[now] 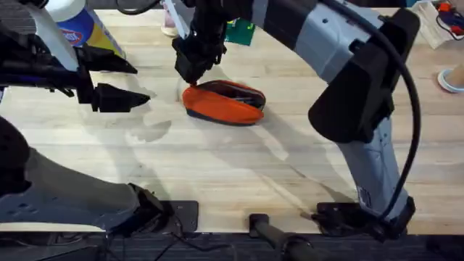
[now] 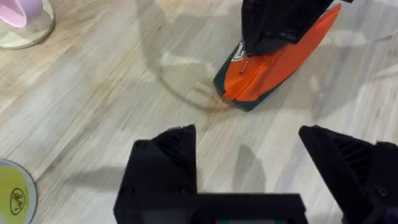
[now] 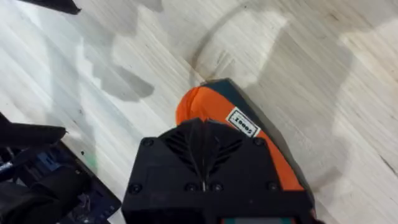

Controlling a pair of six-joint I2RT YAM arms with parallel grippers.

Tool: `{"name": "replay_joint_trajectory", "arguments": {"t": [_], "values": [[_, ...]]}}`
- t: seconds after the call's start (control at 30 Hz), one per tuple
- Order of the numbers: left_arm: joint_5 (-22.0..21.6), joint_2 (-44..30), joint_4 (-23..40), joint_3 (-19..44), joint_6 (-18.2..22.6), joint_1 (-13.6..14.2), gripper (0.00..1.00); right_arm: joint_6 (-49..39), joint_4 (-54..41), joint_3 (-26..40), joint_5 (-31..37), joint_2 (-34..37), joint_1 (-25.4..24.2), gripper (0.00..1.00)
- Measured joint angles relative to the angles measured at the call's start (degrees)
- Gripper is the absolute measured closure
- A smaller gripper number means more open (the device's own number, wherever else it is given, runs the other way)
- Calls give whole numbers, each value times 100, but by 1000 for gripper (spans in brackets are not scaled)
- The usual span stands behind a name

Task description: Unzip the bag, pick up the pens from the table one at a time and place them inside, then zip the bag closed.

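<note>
The right gripper (image 1: 194,70), fingers pressed together at the near end of the bag (image 1: 225,103) mid-table, needed a steady pull along the zipper, while the left gripper (image 1: 138,81) hung spread alongside.

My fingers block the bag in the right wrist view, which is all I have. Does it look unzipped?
Observer: From overhead, a dark gap runs along the top of the bag, so it looks open.
Operator: Where's the left arm?
Observer: The left gripper hangs open to the left of the bag, apart from it.
Operator: And the pull?
Observer: In the left wrist view, the red pull sits right under the right gripper, at the bag's end.
</note>
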State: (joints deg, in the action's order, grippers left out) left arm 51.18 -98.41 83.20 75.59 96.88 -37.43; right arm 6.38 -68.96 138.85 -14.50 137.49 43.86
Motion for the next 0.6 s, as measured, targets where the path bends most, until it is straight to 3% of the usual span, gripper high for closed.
{"name": "replay_joint_trajectory", "arguments": {"t": [0.4,0.6], "values": [[23,0,0,2,0,0,6,-84,-177,888,-15,0,-84,972],[51,0,0,0,0,0,6,-108,-199,959,-13,0,-129,971]]}}
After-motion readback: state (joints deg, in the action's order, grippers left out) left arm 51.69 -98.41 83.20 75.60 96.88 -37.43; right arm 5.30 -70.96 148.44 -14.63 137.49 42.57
